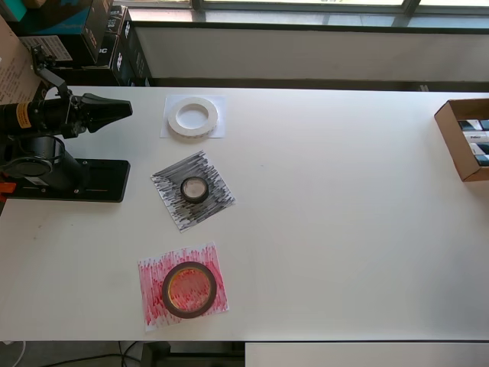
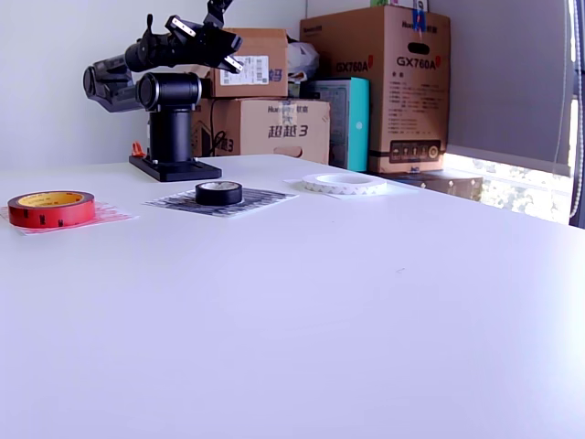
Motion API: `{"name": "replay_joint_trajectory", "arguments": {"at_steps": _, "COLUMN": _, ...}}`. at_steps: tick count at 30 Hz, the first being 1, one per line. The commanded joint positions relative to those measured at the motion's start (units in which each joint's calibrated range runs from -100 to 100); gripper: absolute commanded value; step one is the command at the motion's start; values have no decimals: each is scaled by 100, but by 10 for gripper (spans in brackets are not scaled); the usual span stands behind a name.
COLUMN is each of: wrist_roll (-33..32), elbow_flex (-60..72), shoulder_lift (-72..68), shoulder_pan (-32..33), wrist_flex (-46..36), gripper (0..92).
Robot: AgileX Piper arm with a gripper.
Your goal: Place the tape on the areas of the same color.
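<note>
The white tape roll (image 1: 192, 117) lies on the plain white sheet (image 1: 218, 130) at the back. The small black tape roll (image 1: 194, 188) lies on the black-scribbled sheet (image 1: 212, 205) in the middle. The red tape roll (image 1: 189, 289) lies on the red-scribbled sheet (image 1: 153, 302) at the front. In the exterior view the rolls show as red (image 2: 51, 208), black (image 2: 219, 192) and white (image 2: 345, 183). My gripper (image 1: 126, 109) is shut and empty. It hangs in the air above the table at the overhead view's left, apart from all the rolls, and also shows in the exterior view (image 2: 230, 50).
The arm's black base (image 1: 69, 180) stands at the overhead view's left edge of the white table (image 1: 344, 229). An open cardboard box (image 1: 466, 138) sits at the overhead view's right edge. Cardboard boxes (image 2: 393, 87) are stacked behind the table.
</note>
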State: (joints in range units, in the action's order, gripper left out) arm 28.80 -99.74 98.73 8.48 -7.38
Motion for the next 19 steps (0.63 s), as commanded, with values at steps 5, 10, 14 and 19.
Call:
{"name": "replay_joint_trajectory", "arguments": {"at_steps": 5, "wrist_roll": 17, "elbow_flex": 29, "shoulder_lift": 52, "shoulder_pan": -499, "wrist_flex": 12, "gripper": 3}}
{"name": "replay_joint_trajectory", "arguments": {"at_steps": 10, "wrist_roll": -32, "elbow_flex": 29, "shoulder_lift": 52, "shoulder_pan": -476, "wrist_flex": 12, "gripper": 3}}
{"name": "replay_joint_trajectory", "arguments": {"at_steps": 14, "wrist_roll": -73, "elbow_flex": 29, "shoulder_lift": 52, "shoulder_pan": -381, "wrist_flex": 4, "gripper": 3}}
{"name": "replay_joint_trajectory", "arguments": {"at_steps": 19, "wrist_roll": -941, "elbow_flex": 29, "shoulder_lift": 52, "shoulder_pan": -326, "wrist_flex": 174, "gripper": 3}}
